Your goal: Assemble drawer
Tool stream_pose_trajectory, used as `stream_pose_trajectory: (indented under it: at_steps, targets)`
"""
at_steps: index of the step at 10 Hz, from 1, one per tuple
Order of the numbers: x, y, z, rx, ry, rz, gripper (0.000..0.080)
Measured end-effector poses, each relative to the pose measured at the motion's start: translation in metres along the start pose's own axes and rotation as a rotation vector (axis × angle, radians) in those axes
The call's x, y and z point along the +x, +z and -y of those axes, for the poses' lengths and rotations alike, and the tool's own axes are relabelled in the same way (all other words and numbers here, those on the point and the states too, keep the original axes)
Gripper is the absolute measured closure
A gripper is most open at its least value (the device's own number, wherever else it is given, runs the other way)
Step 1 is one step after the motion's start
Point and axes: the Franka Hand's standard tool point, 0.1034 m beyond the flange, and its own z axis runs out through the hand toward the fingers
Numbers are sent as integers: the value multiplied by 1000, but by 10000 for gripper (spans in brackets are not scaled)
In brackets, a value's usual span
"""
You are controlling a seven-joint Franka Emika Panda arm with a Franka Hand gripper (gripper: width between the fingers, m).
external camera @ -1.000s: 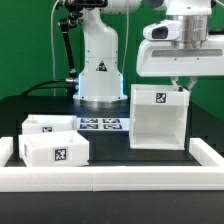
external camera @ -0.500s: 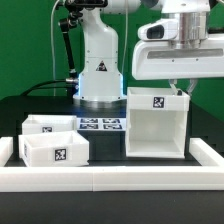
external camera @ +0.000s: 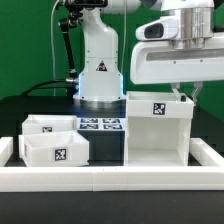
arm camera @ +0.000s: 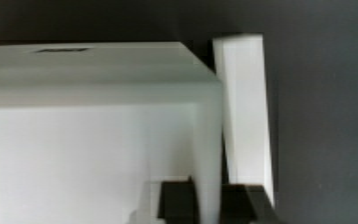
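Note:
The drawer's tall white housing [external camera: 155, 135] stands open-fronted at the exterior view's right, with a marker tag on its top edge. My gripper [external camera: 184, 95] comes down from above and is shut on the top of the housing's right wall. In the wrist view the thin wall [arm camera: 242, 100] runs between my two dark fingers [arm camera: 176, 200], and my gripper [arm camera: 211, 202] clamps it. The housing's inside [arm camera: 87, 130] shows beside the wall. Two shallow white trays lie at the left, one in front [external camera: 55, 152] and one behind [external camera: 45, 124].
The marker board [external camera: 102, 124] lies flat between the trays and the housing. A low white rail [external camera: 110, 180] borders the table's front and sides. The robot's white base [external camera: 98, 70] stands at the back centre.
The housing has slid forward with my gripper on its wall. It now looks larger and nearer the front rail. The trays have not moved.

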Motion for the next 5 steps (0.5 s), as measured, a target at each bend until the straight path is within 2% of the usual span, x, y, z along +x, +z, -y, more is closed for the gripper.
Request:
stream_pose_trajectory:
  at_steps: [1,5]
  targets:
    - [7,0,-2,1,6,-9,761]
    - [8,-1,-1,2,54,-12,761]
